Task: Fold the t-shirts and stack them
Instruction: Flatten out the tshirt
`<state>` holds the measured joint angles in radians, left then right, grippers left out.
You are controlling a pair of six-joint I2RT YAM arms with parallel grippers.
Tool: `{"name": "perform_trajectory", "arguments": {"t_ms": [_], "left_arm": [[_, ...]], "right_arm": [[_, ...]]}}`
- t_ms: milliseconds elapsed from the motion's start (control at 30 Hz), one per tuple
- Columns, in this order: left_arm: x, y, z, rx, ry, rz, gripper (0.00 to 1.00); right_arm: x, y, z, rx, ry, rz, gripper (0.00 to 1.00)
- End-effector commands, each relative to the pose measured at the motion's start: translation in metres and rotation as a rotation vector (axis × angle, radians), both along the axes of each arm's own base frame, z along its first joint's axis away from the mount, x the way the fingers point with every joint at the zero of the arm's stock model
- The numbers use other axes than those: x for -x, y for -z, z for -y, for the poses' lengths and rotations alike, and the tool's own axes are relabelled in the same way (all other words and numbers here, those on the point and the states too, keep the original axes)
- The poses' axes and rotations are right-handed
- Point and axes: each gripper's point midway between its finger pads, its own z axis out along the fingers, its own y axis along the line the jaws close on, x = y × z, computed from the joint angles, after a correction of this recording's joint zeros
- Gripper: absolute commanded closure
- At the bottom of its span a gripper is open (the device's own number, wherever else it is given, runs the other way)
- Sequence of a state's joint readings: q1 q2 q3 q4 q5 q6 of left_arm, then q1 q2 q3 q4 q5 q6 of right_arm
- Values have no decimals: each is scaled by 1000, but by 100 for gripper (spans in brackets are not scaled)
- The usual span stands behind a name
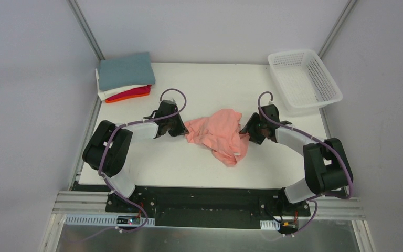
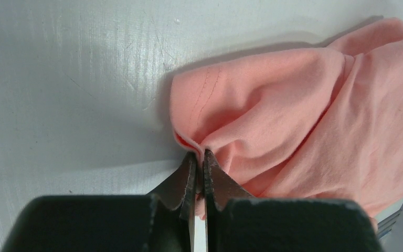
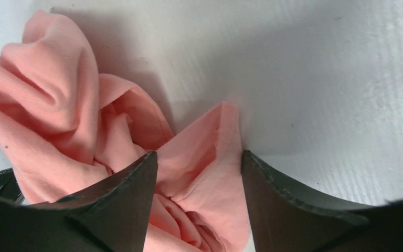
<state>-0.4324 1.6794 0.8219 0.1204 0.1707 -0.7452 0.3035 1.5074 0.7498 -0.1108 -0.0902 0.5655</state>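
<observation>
Top external: L tool (image 1: 182, 129) pinching pink shirt (image 1: 218, 135), R tool (image 1: 247, 134) agape.

white matte rectangular tabletop (image 1: 152, 168), faintly scuffed. pale grey wall panels (image 1: 26, 79) close in three sides, meeting at slanting aluminium corner posts (image 1: 86, 29). black base plate (image 1: 210, 202) along near edge, silver slotted rail (image 1: 78, 202) beside it. light even, shadows soft.

- white table (image 1: 152, 157): matte top with faint scratches.
- salmon-pink shirt (image 1: 221, 134): lies crumpled in a loose heap near the middle of the table.
- stack of folded shirts (image 1: 124, 77): sits at the far left corner, grey-blue on top, then white, red and orange beneath.
- white lattice basket (image 1: 315, 102): stands upright at the far right corner, well apart from the shirts.
</observation>
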Motion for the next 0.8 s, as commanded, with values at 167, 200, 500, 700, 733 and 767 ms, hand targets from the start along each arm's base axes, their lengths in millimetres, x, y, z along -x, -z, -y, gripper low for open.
{"name": "perform_trajectory", "arguments": {"t_ms": [167,200,500,700,733,767], "left_arm": [[-8,-18,-30,-133,-65,60,100],[-15,-35,-34,-135,-73,106,100],[-26,-237,-112,-294,-329,608,100],[22,-370,-161,-303,-473,908,100],[31,-388,-167,-300,-484,946,100],[40,-402,-172,-306,-489,981,100]], "right_arm": [[-8,-14,8,54,26,40,100],[-14,-28,20,116,42,89,100],[-40,-248,88,351,186,672,100],[1,-372,126,419,302,954,100],[9,-388,131,428,318,988,100],[17,-403,137,445,331,1021,100]]}}
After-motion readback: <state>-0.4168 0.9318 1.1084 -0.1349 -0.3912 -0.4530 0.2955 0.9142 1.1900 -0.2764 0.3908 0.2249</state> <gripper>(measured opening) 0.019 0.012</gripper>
